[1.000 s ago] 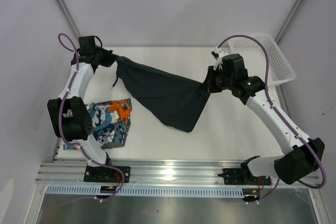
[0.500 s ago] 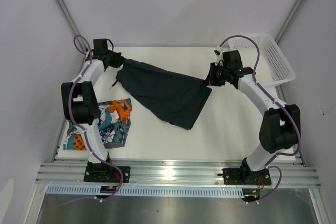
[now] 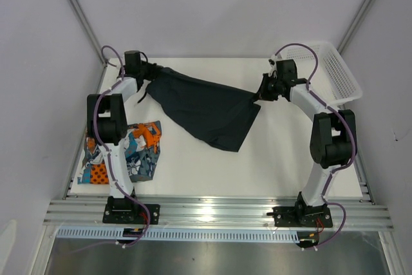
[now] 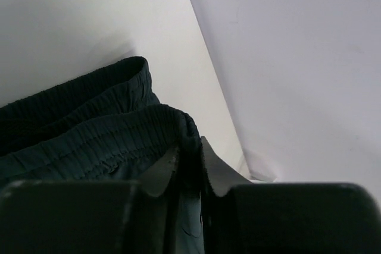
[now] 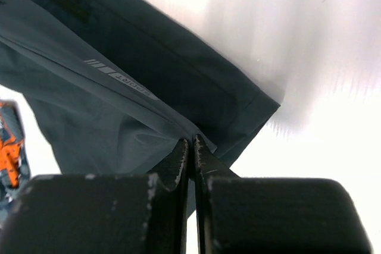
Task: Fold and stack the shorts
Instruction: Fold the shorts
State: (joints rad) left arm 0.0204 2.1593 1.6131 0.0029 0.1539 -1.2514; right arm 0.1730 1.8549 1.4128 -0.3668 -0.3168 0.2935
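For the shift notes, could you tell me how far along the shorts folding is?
Done, apparently: the orange, teal and white printed shorts lie folded near the left arm's base. In hand: the plain dark navy-teal shorts are stretched between the left gripper, at the waistband, and the right gripper, at the leg end, the right one shut and the left just starting to open. Left: folding this pair and stacking the two.

- The dark navy-teal shorts bore a small pale mark beside a seam: slanted bars, then one short word, upside down and too blurred to read.
- The printed shorts showed lettering too small to read.
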